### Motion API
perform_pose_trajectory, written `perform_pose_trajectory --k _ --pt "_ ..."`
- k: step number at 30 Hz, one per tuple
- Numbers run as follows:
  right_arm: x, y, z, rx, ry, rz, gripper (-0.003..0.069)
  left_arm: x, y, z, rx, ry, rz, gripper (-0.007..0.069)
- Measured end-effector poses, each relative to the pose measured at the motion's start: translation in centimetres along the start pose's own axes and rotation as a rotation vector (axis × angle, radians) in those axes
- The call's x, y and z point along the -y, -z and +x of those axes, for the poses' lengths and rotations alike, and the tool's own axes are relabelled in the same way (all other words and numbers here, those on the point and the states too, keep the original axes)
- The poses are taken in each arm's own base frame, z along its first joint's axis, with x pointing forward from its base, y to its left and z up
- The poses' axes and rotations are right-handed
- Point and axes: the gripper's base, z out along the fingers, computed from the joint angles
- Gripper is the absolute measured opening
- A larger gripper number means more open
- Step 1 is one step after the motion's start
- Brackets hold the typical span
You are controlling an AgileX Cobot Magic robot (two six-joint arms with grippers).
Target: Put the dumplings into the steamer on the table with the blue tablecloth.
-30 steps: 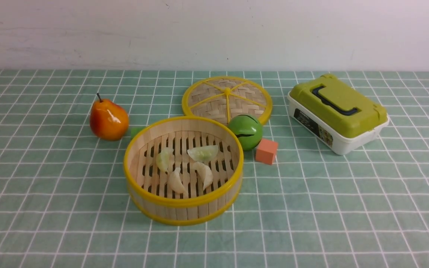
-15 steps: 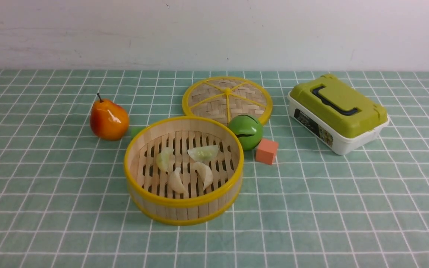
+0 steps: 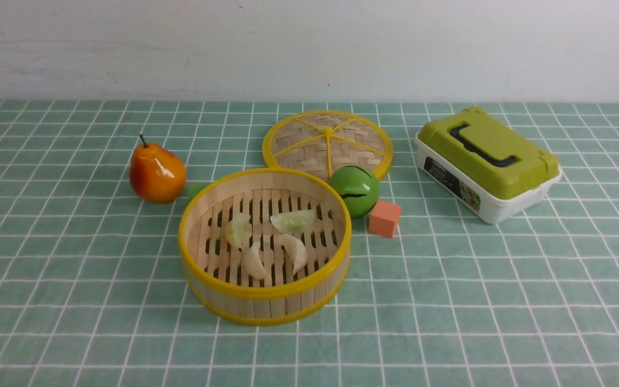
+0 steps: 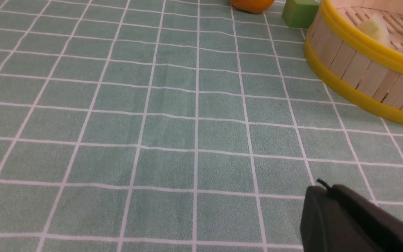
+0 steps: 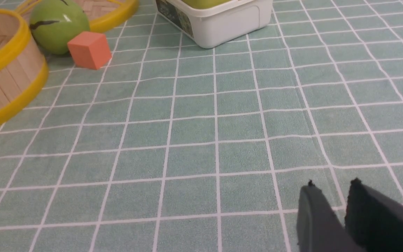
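Observation:
The steamer (image 3: 264, 307) stands mid-table on the blue tablecloth (image 3: 503, 279). Several pale dumplings lie on its slatted floor, one greenish (image 3: 293, 220), one cream (image 3: 253, 262). Neither gripper shows in the front view. In the left wrist view my left gripper (image 4: 322, 188) is shut and empty, low over the cloth, with the steamer's wall (image 4: 362, 71) well ahead and a dumpling (image 4: 374, 29) inside it. In the right wrist view my right gripper (image 5: 332, 183) is open by a narrow gap with only cloth showing through. The steamer's wall (image 5: 5, 87) is far off to its side.
A red-orange pear (image 3: 157, 173) and a small green cube (image 3: 196, 189) sit left of the steamer. Behind it lies a flat woven disc (image 3: 327, 141). A green ball (image 3: 354, 189) and an orange cube (image 3: 384, 218) sit on its right. A green-lidded white box (image 3: 487, 161) stands far right.

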Motion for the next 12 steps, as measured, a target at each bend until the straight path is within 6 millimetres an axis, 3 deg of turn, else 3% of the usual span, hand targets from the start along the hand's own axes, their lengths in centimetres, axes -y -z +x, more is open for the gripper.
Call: perform_pose_trajectory --k 12 --pt "0.0 0.0 0.0 0.0 0.0 0.0 0.0157 0.0 0.0 0.0 0.0 0.0 0.0 -0.0008"
